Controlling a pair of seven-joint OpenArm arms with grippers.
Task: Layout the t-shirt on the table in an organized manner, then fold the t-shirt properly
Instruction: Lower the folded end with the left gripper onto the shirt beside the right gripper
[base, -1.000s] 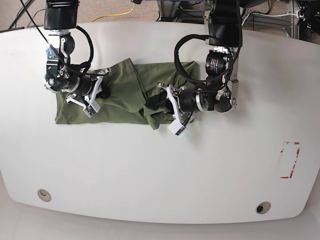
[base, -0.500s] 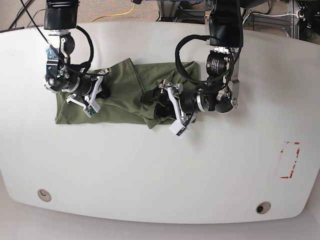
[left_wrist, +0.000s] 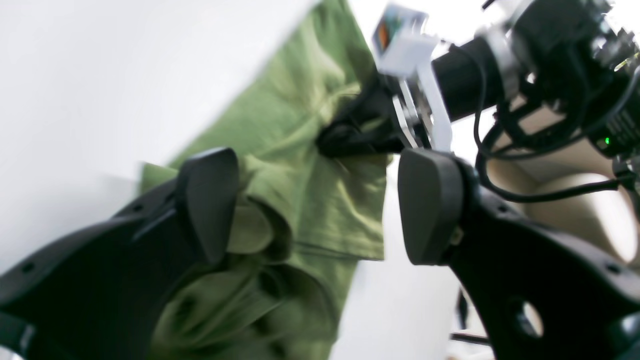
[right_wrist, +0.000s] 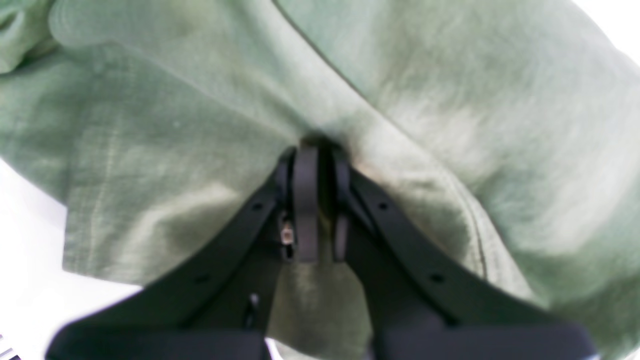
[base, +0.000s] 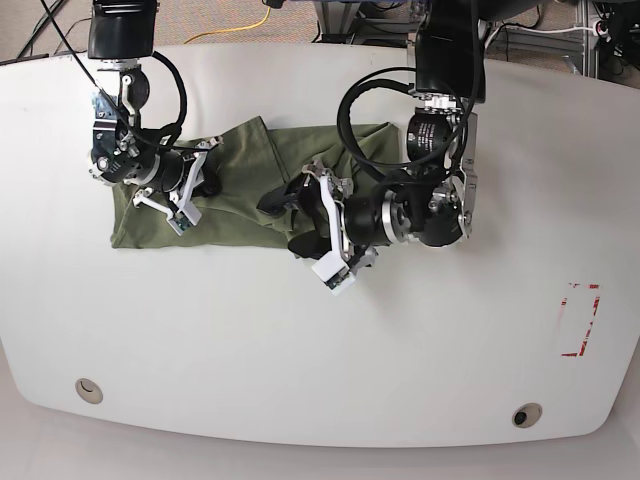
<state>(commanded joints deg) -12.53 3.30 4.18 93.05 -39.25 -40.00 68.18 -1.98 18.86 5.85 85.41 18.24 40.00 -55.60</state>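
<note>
T-shirt (base: 250, 190) bunched on table (base: 300, 340); right gripper (right_wrist: 312, 150) pinching cloth, left gripper (left_wrist: 310, 210) spread apart.

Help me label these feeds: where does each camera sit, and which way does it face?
Base: high overhead, looking down on the table, the shirt and both arms.
Left wrist: behind the open left pincer, facing along the shirt toward the right pincer.
Right wrist: behind the right pincer, shut on the shirt, close up.
Shared: all three show the shirt; base and left wrist both show the right arm.
</note>
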